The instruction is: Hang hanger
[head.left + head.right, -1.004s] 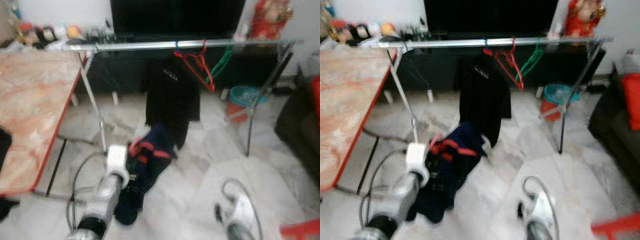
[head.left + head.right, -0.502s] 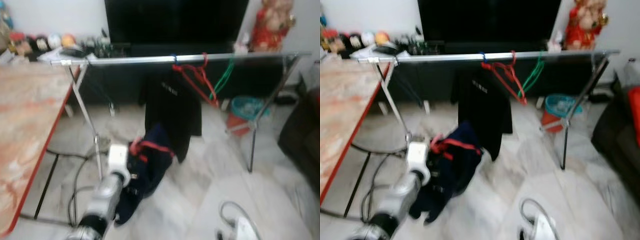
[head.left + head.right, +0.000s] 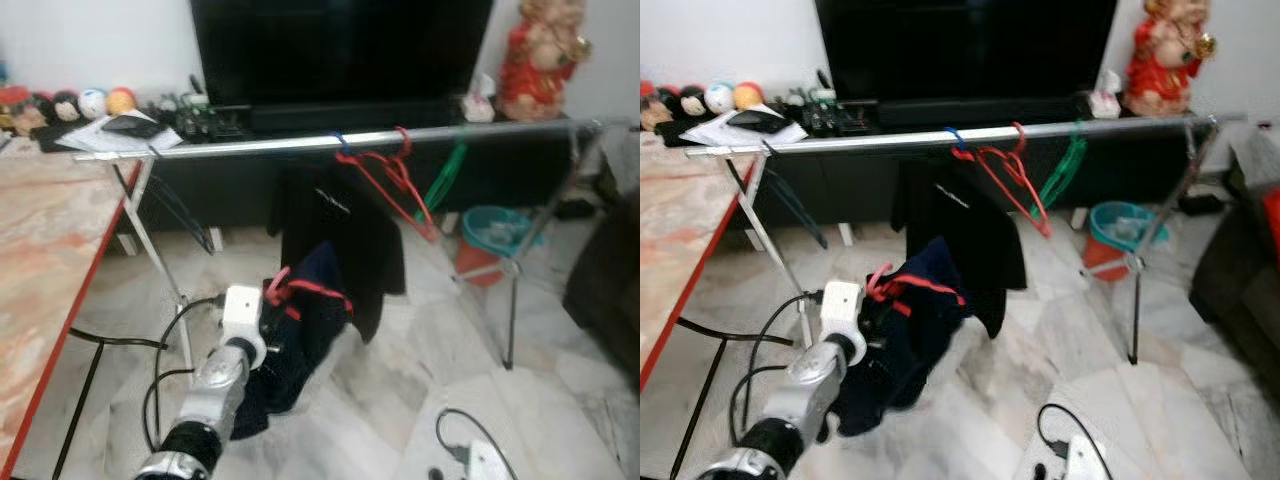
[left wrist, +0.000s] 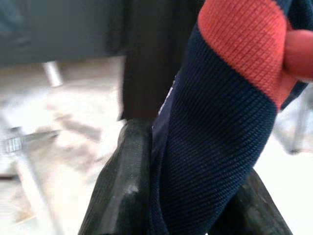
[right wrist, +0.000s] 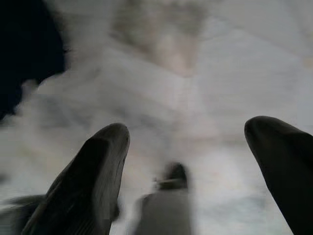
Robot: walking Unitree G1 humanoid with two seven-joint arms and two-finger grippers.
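My left gripper (image 3: 272,322) is shut on a navy garment (image 3: 312,318) with red trim that hangs from a red hanger (image 3: 292,288). It holds the garment below and in front of the silver rail (image 3: 250,148), just left of a black shirt (image 3: 345,235) hanging there. In the left wrist view the navy cloth (image 4: 215,132) is pinched between the black fingers (image 4: 126,188). Empty red hangers (image 3: 398,178) and a green hanger (image 3: 448,172) hang on the rail. My right gripper (image 5: 188,147) is open over the floor, and its arm (image 3: 478,462) sits low.
A marble table with a red edge (image 3: 60,260) stands on the left. The rack's legs (image 3: 165,250) are on the floor near my left arm, and black cables run along that arm. A teal bin (image 3: 495,225) and a dark sofa (image 3: 610,270) lie right. The TV stand (image 3: 230,115) is behind.
The whole picture shifted, so the camera moved nearer the rack. My left gripper carried the navy garment upward, closer to the rail. My right arm sank toward the bottom edge.
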